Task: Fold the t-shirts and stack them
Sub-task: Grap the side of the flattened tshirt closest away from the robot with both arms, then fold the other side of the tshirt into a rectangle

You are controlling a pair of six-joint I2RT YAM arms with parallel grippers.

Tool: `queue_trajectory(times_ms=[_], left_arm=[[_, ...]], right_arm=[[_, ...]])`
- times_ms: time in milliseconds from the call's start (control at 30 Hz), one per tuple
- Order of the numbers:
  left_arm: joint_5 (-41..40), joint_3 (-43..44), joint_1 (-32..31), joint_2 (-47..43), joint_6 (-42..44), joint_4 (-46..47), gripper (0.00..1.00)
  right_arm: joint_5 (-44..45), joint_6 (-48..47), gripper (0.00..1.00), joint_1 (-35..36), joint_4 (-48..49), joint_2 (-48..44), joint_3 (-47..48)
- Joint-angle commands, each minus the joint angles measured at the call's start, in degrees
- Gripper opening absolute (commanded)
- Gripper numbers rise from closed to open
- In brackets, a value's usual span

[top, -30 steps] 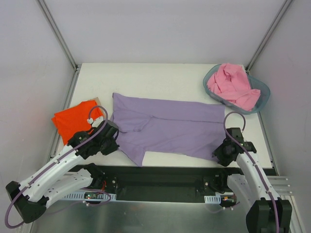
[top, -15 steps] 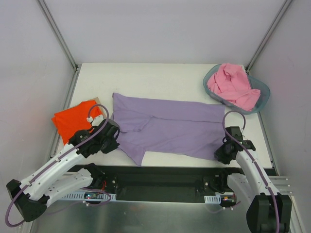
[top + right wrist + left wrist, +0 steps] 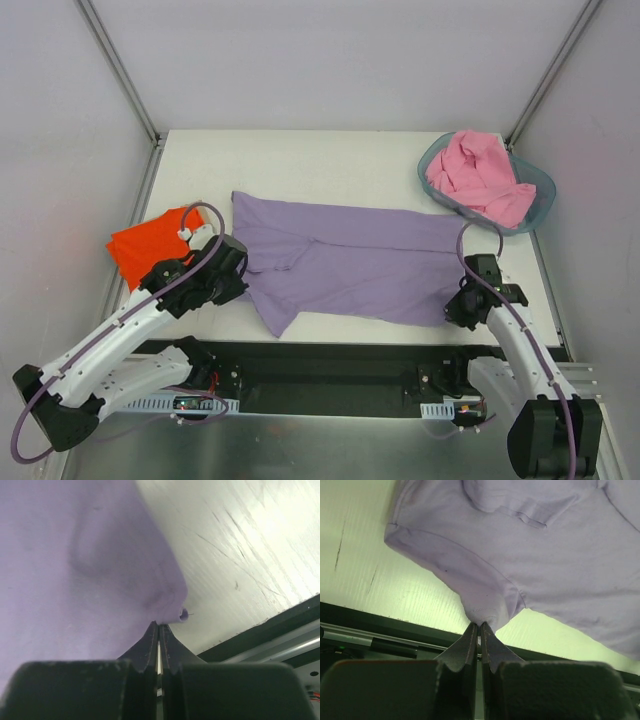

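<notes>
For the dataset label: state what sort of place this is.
Probably a robot test cell, not a home: bare white panel walls with metal corner posts, a white tabletop, and a lavender-purple cloth t-shirt spread out near a grey-blue plastic basket.

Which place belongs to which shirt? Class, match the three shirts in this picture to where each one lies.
Shirts:
1. lavender shirt
2. pink shirt
3. orange shirt

Places:
A. in the basket at the far right corner
B. at the left edge of the table
C. spread across the middle

Pairs: 1-C, 2-A, 3-B
</notes>
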Motion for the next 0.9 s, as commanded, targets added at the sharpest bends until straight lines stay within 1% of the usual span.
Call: queue_trajectory(times_ms=[0, 133, 300, 333, 433, 467, 533, 600, 700, 867], left_arm=[[-3.0, 3.37, -0.52, 2.35, 1.9, 1.87, 0.0], [-4.41, 5.83, -0.43, 5.16, 4.18, 4.5, 0.0], [-7.66, 10.57, 0.45, 10.61, 7.17, 4.95, 0.0], [-9.15, 11.1, 1.06, 11.4, 7.44, 5.03, 0.0], [-9.43, 13.48, 3.08, 14.3, 9.37, 5.82, 0.0], [-9.6, 14.18, 4.83, 15.61, 9.98, 6.52, 0.0], [-8.9, 14.62, 6.94, 17.11, 12.0, 8.98, 0.0], [-5.39, 15.94, 10.37, 19.74, 14.54, 11.35, 0.0], [-3.54, 18.22, 13.18, 23.35, 16.93, 12.77, 0.0], [-2.31, 22.61, 15.74, 28.79, 19.74, 13.82, 0.0]], right_arm=[[0.29, -3.85, 0.01, -0.37, 0.22, 1.03, 5.96], [0.73, -5.96, 0.01, -0.37, 0.39, 4.8, 9.39], [0.29, -9.04, 0.01, -0.37, 0.66, 9.37, 15.1], [0.29, -9.91, 0.01, -0.37, 0.57, 11.21, 16.68], [-0.67, -11.23, 0.01, -0.37, 1.7, 14.82, 18.45], [-1.46, -11.76, 0.01, -0.28, 2.23, 15.7, 19.41], [-2.08, -12.2, 0.01, -0.28, 3.37, 18.16, 20.12], [-1.91, -12.64, 0.01, -0.37, 4.26, 19.57, 21.52], [0.37, -12.91, 0.0, -0.37, 4.35, 21.33, 23.89], [5.03, -13.26, 0.01, -0.37, 4.17, 22.74, 27.06]])
